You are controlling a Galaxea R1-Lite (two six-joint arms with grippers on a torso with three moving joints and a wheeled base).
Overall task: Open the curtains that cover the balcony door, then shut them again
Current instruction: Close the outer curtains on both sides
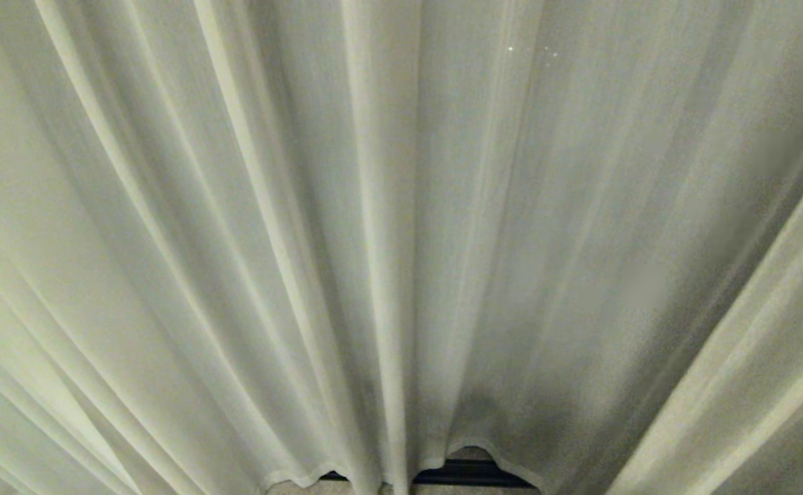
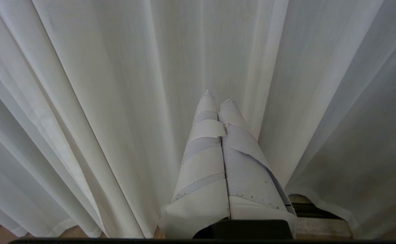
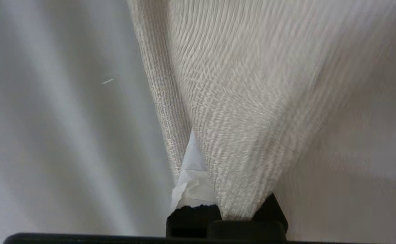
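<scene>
in r gripper (image 3: 198, 169): woven curtains (image 3: 238, 112), clamped.

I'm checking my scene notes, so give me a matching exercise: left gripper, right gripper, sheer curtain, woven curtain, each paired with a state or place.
1 left gripper
2 right gripper
3 sheer curtain
4 woven curtain

A smooth thin folds, hem just off the floor
B ribbed weave, caught between fingers
C shut on nothing, fingertips by the sheer folds
D shut on thick fabric

Pairs: 1-C, 2-D, 3-A, 4-B
</scene>
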